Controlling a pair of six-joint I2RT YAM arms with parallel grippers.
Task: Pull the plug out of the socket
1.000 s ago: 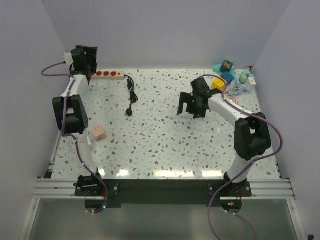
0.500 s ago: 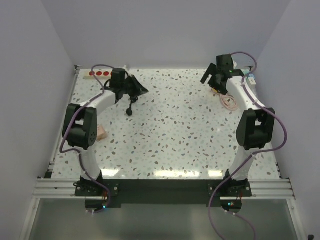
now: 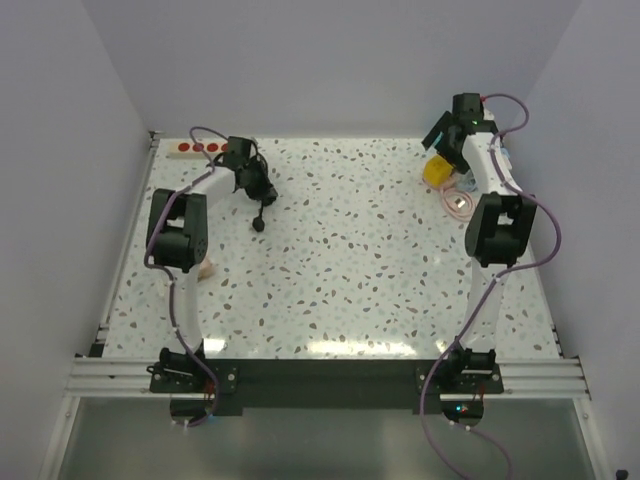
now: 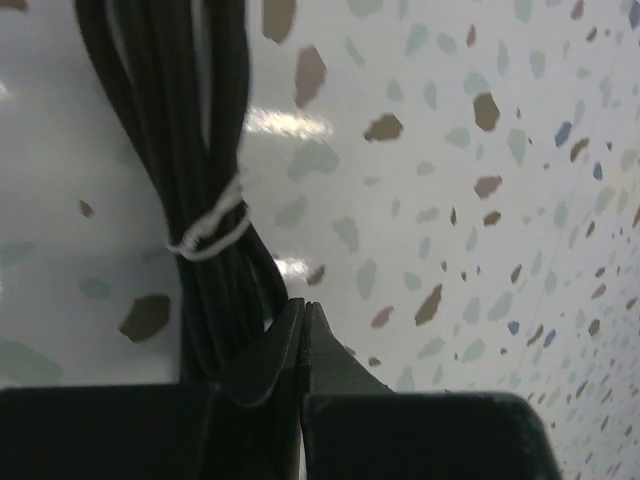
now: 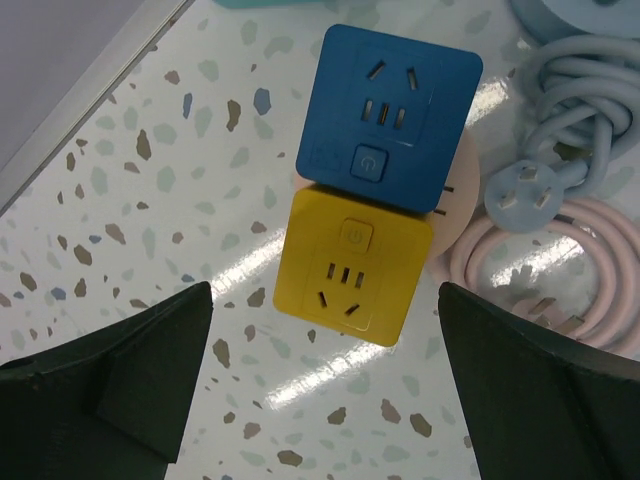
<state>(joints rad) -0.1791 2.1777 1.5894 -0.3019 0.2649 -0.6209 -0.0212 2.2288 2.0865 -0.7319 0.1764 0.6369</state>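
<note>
The socket (image 3: 197,148), a cream strip with red outlets, lies along the back-left edge. Its black cord (image 3: 262,172) runs down to the small black plug (image 3: 260,224), which lies on the table apart from the strip. My left gripper (image 3: 260,187) is low over the bundled cord (image 4: 190,170), which is tied with a white twist (image 4: 208,230). Its jaws (image 4: 303,306) are shut tip to tip, with the bundle just left of them and nothing between them. My right gripper (image 3: 447,137) is open at the back right, above a yellow cube socket (image 5: 350,265).
A blue cube socket (image 5: 385,110) sits behind the yellow one on a round pink disc (image 5: 455,195). A coiled pink cable (image 5: 545,275) and a light-blue cable (image 5: 585,90) lie to their right. A small tan block (image 3: 206,268) rests by the left arm.
The left arm swung from the strip's left end to the cord bundle and its jaws shut. The right arm moved from mid-table to the back-right corner, still open.
</note>
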